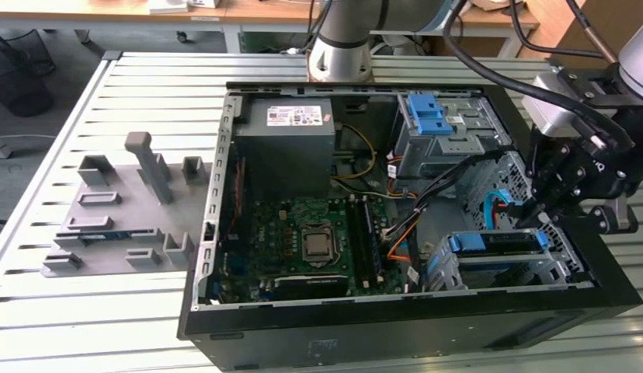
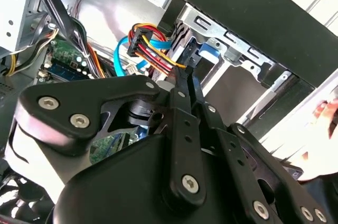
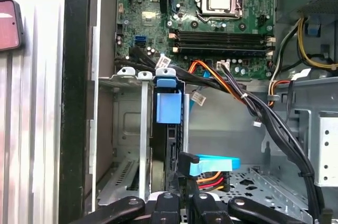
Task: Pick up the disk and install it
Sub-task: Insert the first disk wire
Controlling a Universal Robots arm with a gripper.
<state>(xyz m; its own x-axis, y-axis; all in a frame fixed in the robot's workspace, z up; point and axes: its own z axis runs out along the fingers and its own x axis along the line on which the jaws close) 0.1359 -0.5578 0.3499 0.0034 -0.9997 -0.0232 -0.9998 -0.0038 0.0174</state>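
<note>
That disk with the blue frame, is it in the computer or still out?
In. The disk stands on edge in the metal drive cage, inside the computer case.

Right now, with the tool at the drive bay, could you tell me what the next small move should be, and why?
Probably a short, slow push along the slot. The disk stands on edge between the drive bay rails with the tool at its end, so it looks guided, but I cannot tell whether it is fully seated. The cable plug sits beside it.
</note>
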